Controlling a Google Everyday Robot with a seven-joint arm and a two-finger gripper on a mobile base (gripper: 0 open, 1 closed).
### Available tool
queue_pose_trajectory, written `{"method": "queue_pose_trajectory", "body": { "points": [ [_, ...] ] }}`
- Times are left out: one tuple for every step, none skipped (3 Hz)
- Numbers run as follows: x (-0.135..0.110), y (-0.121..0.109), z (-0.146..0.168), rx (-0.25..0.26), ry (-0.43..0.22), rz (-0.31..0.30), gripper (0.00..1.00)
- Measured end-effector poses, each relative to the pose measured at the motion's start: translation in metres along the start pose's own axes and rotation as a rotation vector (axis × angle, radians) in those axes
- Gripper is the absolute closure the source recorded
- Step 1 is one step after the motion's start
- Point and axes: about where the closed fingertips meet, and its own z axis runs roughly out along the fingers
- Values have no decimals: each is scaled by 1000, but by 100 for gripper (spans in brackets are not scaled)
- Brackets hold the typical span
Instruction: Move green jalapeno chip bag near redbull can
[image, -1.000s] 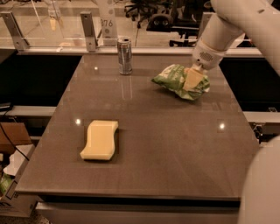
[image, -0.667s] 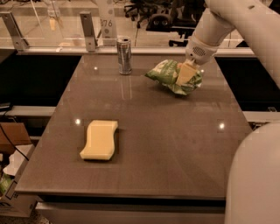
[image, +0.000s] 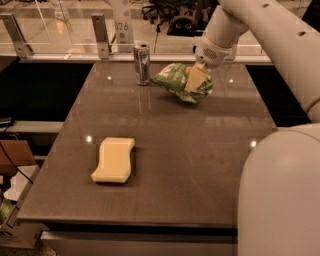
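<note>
The claw (image: 196, 81) sat in the upper middle of the frame, at the end of the pale arm (image: 260, 30) that reached in from the upper right. It was opening on the right half of the chip bag (image: 172, 77). The bag lay over the far part of the counter (image: 190, 150), its left tip pointing at the can (image: 142, 63). Bag and can were near each other but not touching. Whether the bag's underside rested on the counter or hung just above it could not be told.

The bag looked light, soft and puffed with air. Its skin was crinkly and probably slippery, and the chips inside would break under a hard squeeze. It would sag and swing from a grip at one end. The better hold seemed to be across a flattened fold or the sealed edge, where the film doubles and the fingers have something to bite. A gentle grip should be enough for so little weight.

The can stood upright, tall and narrow, and a swinging bag tip could likely knock it over. A yellow sponge (image: 115, 159) lay in the lower left, well apart from both.
</note>
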Motion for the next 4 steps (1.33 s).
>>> {"method": "queue_pose_trajectory", "body": {
  "points": [
    [-16,0,10,-7,-15,-23,58],
    [-26,0,20,-11,-24,-43,36],
    [-33,-2,26,-13,-44,-64,13],
    [-34,-2,29,-14,-45,-65,0]
  ]
}}
